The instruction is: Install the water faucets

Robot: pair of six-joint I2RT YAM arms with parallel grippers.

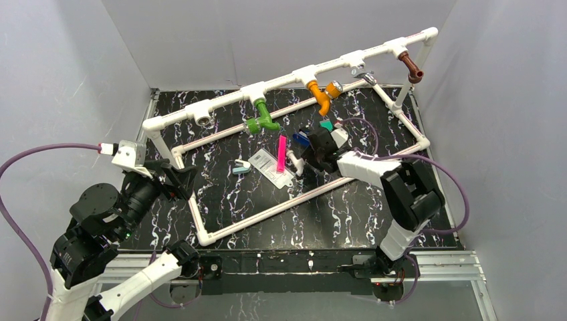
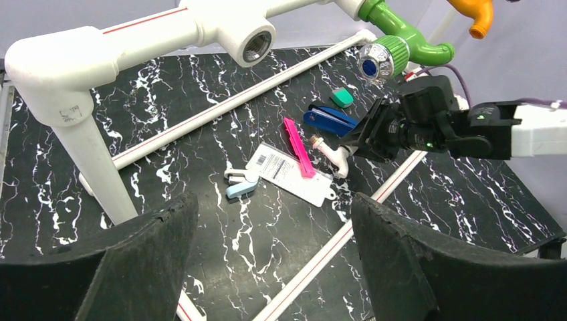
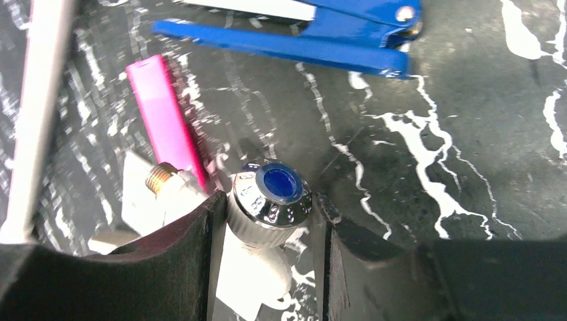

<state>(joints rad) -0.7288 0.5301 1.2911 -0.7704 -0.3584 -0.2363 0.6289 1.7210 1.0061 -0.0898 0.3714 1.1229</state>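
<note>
White faucet (image 3: 269, 197) is held just above the black marbled table (image 1: 348, 207) beside a pink strip (image 3: 164, 114), the right gripper (image 3: 269, 204) clamped on its chrome knob, while the green faucet (image 1: 263, 115), orange faucet (image 1: 319, 97) and brown faucet (image 1: 410, 67) sit on the pipe frame (image 1: 294, 77) and the left gripper (image 2: 274, 207) hangs spread wide.

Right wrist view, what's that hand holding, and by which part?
The right hand grips the white faucet by its round chrome knob, one finger on each side.
</note>
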